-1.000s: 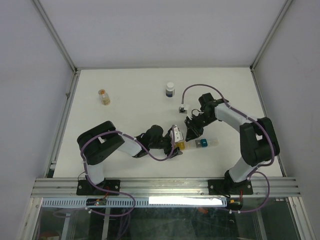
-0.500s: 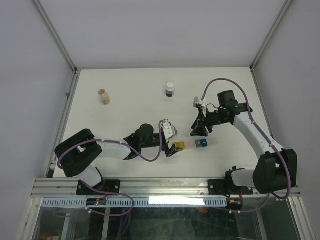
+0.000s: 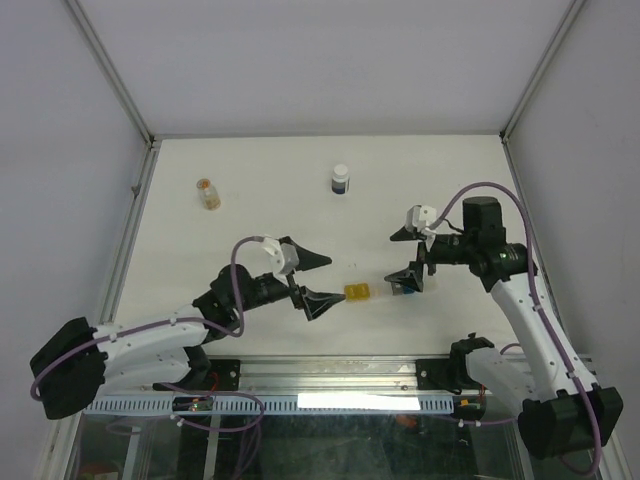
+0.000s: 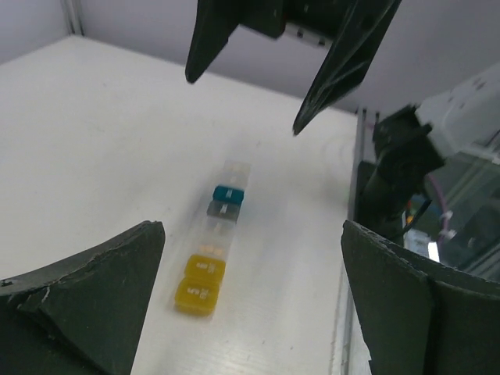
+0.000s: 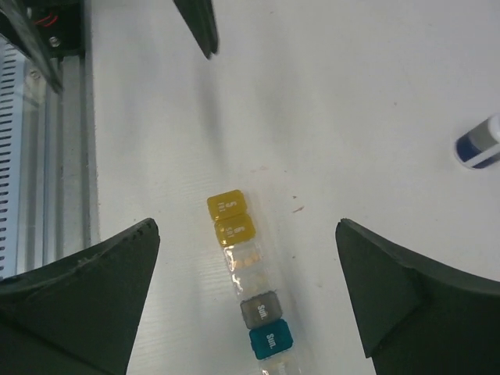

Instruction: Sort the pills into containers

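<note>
The containers (image 3: 357, 291) lie as one strip on the white table, with yellow lids at the left end, then clear cells, then a grey and a teal lid. Small tan pills (image 5: 248, 260) show inside the clear cells. My left gripper (image 3: 336, 278) hovers just left of the strip, open and empty. In the left wrist view the containers (image 4: 205, 273) sit between and ahead of my left gripper (image 4: 251, 226). My right gripper (image 3: 389, 257) is open above the strip's right end, its lower finger covering part of the teal cell. The containers (image 5: 234, 226) lie below my right gripper (image 5: 246, 223).
A small bottle of orange pills (image 3: 208, 193) stands at the back left. A white-capped dark bottle (image 3: 341, 180) stands at the back centre, also seen as the bottle (image 5: 478, 144). The metal rail (image 3: 330, 372) runs along the near table edge.
Both grippers have opened and drawn away from the strip. The left arm pulled back to the left, the right arm to the right. The strip stays on the table.
</note>
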`<state>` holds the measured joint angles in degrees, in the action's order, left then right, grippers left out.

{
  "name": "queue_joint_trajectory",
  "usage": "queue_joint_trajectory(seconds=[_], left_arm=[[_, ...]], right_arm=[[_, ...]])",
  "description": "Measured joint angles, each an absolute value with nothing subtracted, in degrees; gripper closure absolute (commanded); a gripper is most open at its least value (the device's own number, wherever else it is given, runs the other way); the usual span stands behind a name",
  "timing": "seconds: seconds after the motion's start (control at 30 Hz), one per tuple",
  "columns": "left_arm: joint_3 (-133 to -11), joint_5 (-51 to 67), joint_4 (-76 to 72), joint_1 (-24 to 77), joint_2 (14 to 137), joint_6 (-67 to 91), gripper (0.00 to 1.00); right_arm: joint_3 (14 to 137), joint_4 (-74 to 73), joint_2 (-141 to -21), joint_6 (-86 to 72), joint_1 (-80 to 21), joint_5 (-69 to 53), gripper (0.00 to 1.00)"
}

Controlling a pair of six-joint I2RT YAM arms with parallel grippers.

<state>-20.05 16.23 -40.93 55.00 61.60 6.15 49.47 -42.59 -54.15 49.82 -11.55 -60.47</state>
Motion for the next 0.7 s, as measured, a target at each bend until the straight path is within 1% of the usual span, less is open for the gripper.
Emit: queue_joint_trajectory(seconds=[0.1,0.27,0.43,0.7], left_arm=[[-20.0,14.3,-38.2,54.7,52.3,10.2,0.01],[-21.0,11.3,-31.3,54.6,41.8,14.8,0.01],[-25.2,9.1,-22.4,54.7,37.8,17.3,0.01],[-35.6,7.7,-10.9,54.6,37.6,18.4,0.01]], right_arm=[[50.2,-38.9,-51.4,43.3,-11.4,-57.7,0.01],[55.7,-35.5,-50.9,30.8,-10.8,-49.3,0.01],[57.9,-33.8,-47.1,23.3,-10.4,-43.9,0.01],[64.6,-34.6,-43.9,17.8,-10.4,-39.6,0.01]])
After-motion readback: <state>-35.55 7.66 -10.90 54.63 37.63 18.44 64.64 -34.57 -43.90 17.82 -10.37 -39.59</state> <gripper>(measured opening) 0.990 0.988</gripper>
